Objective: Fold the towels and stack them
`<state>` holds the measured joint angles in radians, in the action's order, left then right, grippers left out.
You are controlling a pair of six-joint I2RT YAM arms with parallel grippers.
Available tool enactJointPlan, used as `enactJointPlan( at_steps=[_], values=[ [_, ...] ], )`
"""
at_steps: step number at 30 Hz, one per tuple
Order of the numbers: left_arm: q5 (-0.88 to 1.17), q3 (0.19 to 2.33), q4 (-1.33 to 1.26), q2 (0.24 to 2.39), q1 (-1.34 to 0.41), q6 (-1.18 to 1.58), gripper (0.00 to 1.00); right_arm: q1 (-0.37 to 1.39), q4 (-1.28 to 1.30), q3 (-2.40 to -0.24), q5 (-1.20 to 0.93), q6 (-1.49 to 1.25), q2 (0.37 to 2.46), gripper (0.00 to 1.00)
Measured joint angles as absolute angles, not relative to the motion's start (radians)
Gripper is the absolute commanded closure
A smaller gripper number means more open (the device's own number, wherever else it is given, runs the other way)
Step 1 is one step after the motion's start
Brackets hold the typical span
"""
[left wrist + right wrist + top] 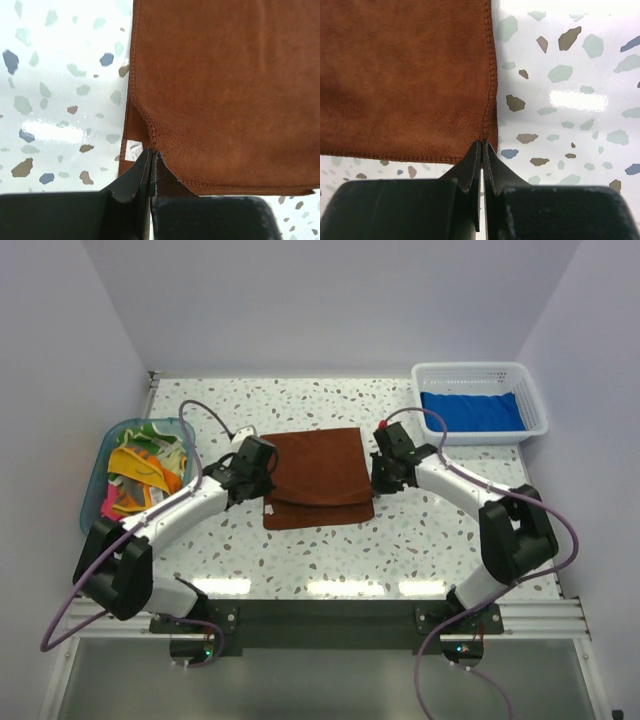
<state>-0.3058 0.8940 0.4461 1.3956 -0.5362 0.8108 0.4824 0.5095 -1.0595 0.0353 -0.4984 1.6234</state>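
A rust brown towel lies in the middle of the table, its upper layer folded over a lower layer that sticks out along the near edge. My left gripper is shut on the towel's left edge; in the left wrist view the jaws pinch the stitched hem of the towel beside a white label. My right gripper is shut on the right edge; in the right wrist view the gripper pinches the hem near the corner of the towel. A royal blue towel lies in the basket.
A white mesh basket stands at the back right. A translucent teal tub at the left holds several coloured towels. Speckled tabletop shows around the brown towel.
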Motion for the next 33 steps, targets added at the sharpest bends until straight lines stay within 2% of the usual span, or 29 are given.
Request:
enactJointPlan(
  at_steps=[6,10,14,19,28,33],
  values=[
    [-0.319,0.931,0.519,1.339,-0.530,0.796,1.00,0.484,0.561,-1.068,0.023,-0.494,1.524,1.00],
    [-0.301,0.806,0.495,1.253,-0.530,0.793,1.00,0.488,0.535,-0.980,-0.015,-0.508,1.454,1.00],
    [-0.237,0.671,0.472,1.277,-0.531,0.793,1.00,0.500,0.497,-0.880,-0.051,-0.525,1.472,1.00],
    [-0.187,0.624,0.437,1.317,-0.534,0.793,1.00,0.505,0.445,-0.811,-0.073,-0.544,1.534,1.00],
    [-0.183,0.615,0.389,1.329,-0.546,0.793,1.00,0.504,0.422,-0.809,-0.064,-0.548,1.547,1.00],
    [-0.193,0.658,0.423,1.329,-0.546,0.791,1.00,0.504,0.496,-0.900,-0.039,-0.527,1.544,1.00]
  ],
)
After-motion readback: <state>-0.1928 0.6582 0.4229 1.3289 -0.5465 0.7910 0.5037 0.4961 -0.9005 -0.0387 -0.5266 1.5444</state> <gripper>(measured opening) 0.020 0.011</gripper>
